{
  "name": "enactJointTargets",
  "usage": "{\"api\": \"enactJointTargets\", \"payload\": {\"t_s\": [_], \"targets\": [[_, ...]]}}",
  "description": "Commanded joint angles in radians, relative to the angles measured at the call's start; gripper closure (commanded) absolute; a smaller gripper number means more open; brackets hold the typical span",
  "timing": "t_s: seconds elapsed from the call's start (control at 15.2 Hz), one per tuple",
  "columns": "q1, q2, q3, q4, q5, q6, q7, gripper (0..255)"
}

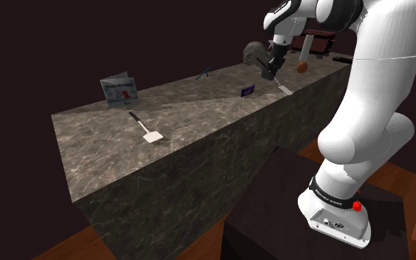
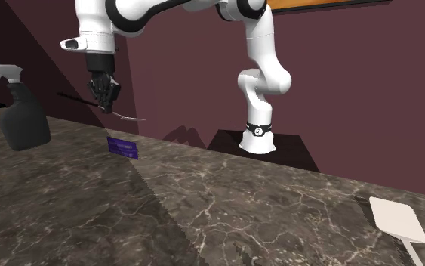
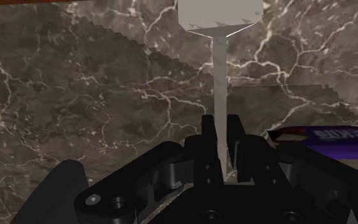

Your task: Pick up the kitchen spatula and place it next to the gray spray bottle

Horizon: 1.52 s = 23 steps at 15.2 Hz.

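Marble-patterned counter [image 1: 103,159], dark with pale veins. The arm reaches out over its far end in the shoulder view.

Gripper [image 2: 106,102] hangs above the counter, fingers [image 3: 208,130] pinched on the thin grey shank of the kitchen spatula [image 2: 131,118]. In the wrist view the shank runs straight out from between the fingers to a pale flat blade. In the second exterior view a black handle sticks out behind the gripper, and the blade tilts a little downward, clear of the stone.

Spray bottle [image 2: 23,121] stands upright on the counter, dark grey body with a pale trigger head. It is near the gripper, toward the second exterior view's left, and apart from the spatula.

Small purple box [image 2: 124,146] stands on its edge on the counter, just below and beside the raised blade.

Second spatula [image 1: 152,136], white blade and dark handle, lies flat on the counter, well apart from the gripper. A blue-grey booklet [image 1: 119,90] stands near it.
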Motion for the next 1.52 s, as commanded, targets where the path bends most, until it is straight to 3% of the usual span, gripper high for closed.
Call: {"api": "enactJointTargets", "payload": {"t_s": [0.0, 0.86, 1.39, 1.45], "targets": [[-0.001, 0.01, 0.002, -0.014, 0.005, 0.024, -0.004, 255], [-0.009, 0.084, 0.016, -0.102, 0.044, 0.18, -0.034, 255], [-0.009, 0.083, 0.016, -0.102, 0.044, 0.18, -0.034, 255], [-0.009, 0.083, 0.016, -0.102, 0.044, 0.18, -0.034, 0]]}}
